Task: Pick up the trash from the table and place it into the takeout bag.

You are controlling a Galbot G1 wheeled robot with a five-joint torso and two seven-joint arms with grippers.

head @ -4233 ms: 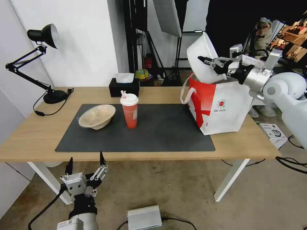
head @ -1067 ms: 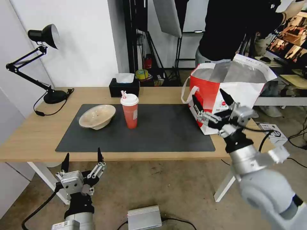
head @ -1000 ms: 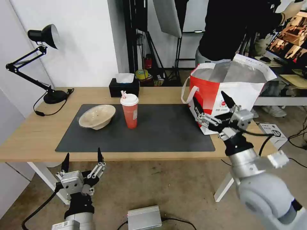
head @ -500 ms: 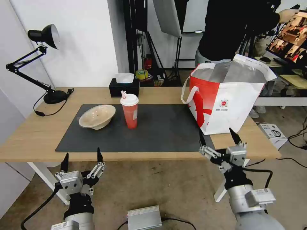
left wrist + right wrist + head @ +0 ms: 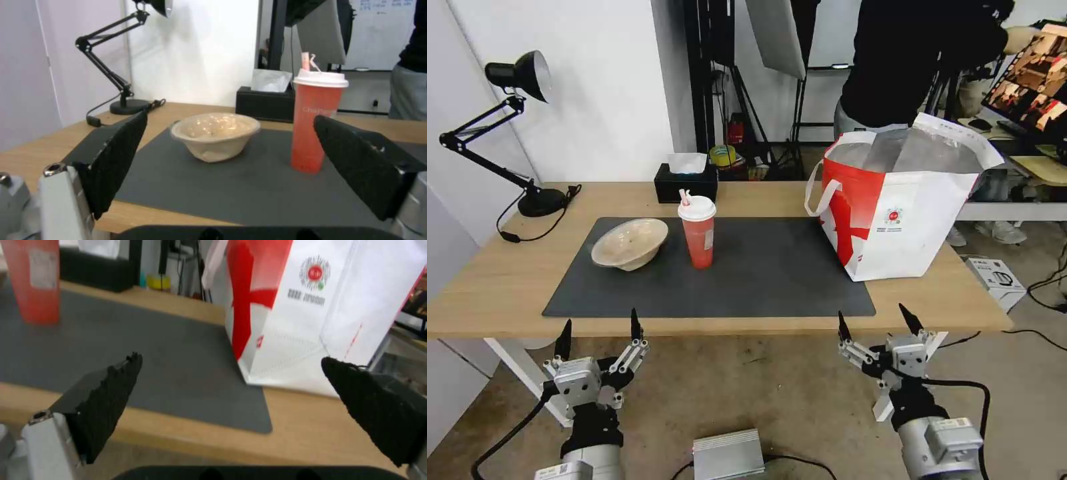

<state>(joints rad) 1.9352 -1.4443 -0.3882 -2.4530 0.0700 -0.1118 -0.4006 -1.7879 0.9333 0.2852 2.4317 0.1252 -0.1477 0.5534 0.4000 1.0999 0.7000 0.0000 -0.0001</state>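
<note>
From the head view, my left gripper hangs spread and empty below the near edge of the table; the beige pulp bowl and red cup stand far of it on the mat, so this arm is nearer both. My right gripper, also spread and empty, sits near of the takeout bag.

Left wrist view: the bowl lies between the fingers, cup beside it.

Right wrist view: the bag stands upright ahead.

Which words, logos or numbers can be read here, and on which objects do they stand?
Takeout bag: round red logo above a line of print, too small to read.
Red cup: faint white lettering, too blurred to read.
No other text is readable.
</note>
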